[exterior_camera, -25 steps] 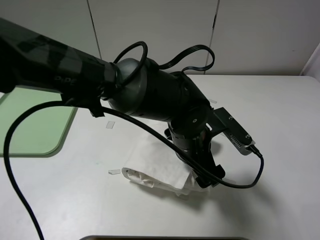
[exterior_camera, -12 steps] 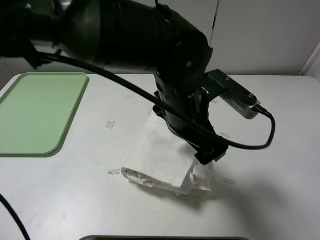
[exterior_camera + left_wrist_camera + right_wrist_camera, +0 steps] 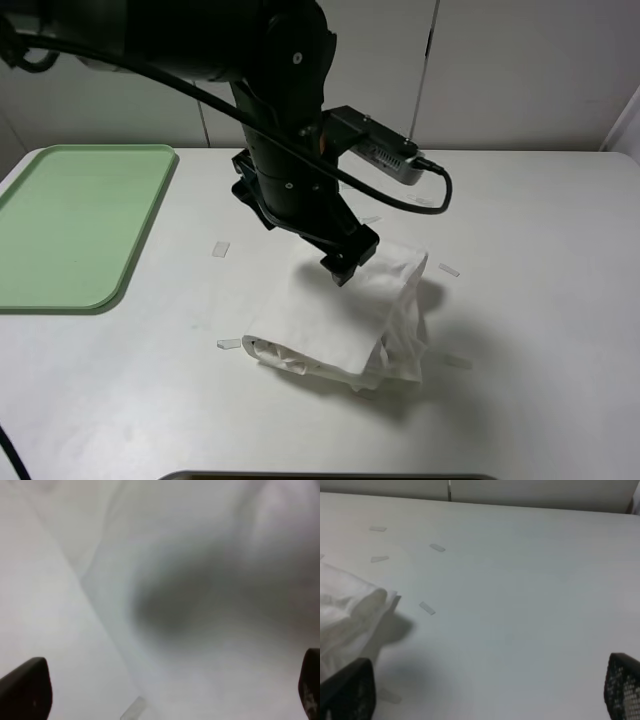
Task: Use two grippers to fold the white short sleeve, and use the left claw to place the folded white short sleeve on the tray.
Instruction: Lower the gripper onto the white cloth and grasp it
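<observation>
The white short sleeve [image 3: 335, 318] lies folded into a rough rectangle in the middle of the table, with bunched layers along its near right edge. My left gripper [image 3: 345, 266] hangs well above its far part, pointing down. In the left wrist view, the left gripper [image 3: 167, 692] is open, its black fingertips [image 3: 26, 690] wide apart over blurred white cloth [image 3: 200, 580], holding nothing. The pale green tray [image 3: 70, 225] lies empty at the far left. In the right wrist view, the right gripper [image 3: 485, 690] is open and empty over bare table, with the shirt's edge [image 3: 345, 615] to one side.
Small pale tape strips [image 3: 222, 248] lie around the shirt, others in the right wrist view [image 3: 427, 608]. The left arm's grey camera box and cable [image 3: 385, 158] stick out over the table. A dark edge [image 3: 330, 476] shows at the front. White wall panels stand behind.
The left arm has swung up and back from the shirt's near right corner to above its far part. The shirt's right side is now uncovered. The shirt has stayed put.
</observation>
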You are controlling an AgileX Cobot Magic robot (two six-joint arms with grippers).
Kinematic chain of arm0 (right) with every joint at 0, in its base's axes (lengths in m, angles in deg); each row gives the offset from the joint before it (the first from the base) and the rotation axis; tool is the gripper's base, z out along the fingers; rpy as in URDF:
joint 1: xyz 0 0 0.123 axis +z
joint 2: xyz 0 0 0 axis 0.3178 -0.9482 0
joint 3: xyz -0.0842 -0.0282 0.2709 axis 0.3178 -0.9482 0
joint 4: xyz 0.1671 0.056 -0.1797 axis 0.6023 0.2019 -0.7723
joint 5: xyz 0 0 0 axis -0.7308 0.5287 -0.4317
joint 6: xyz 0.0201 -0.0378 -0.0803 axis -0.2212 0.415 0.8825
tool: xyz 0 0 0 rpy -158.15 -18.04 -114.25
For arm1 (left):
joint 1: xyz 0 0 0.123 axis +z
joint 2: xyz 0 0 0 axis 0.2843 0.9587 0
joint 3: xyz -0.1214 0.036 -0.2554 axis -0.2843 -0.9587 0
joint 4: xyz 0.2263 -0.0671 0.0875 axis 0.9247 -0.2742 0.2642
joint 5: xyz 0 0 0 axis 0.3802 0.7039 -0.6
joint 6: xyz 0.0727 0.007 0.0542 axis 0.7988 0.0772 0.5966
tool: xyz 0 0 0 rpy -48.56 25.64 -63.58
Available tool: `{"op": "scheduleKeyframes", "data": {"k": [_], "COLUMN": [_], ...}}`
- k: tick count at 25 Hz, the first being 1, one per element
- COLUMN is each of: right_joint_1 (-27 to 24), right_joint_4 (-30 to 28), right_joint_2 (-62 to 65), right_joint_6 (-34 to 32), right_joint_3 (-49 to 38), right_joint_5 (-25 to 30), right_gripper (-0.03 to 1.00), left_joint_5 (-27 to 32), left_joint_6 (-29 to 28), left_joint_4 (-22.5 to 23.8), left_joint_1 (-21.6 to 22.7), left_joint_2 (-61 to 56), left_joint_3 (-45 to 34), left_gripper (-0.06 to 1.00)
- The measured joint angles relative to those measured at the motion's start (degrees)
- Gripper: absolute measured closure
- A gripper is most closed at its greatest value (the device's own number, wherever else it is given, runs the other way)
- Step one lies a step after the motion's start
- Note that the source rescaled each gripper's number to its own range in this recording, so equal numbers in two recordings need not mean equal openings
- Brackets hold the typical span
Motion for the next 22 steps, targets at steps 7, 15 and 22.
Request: {"op": "scheduleKeyframes", "data": {"k": [7,15,22], "right_joint_1": [0.00,0.00,0.00], "right_joint_4": [0.00,0.00,0.00], "right_joint_2": [0.00,0.00,0.00], "right_joint_6": [0.00,0.00,0.00], "right_joint_3": [0.00,0.00,0.00], "right_joint_5": [0.00,0.00,0.00], "right_gripper": [-0.03,-0.03,-0.03], "left_joint_5": [-2.56,-10.19,-15.49], "left_joint_6": [0.93,2.89,3.02], "left_joint_4": [-4.18,-11.05,-14.98], "left_joint_1": [5.85,7.89,7.89], "left_joint_2": [0.00,0.00,-0.04], "left_joint_3": [-5.93,-13.49,-18.67], "left_gripper": [-0.04,-0.04,-0.04]}}
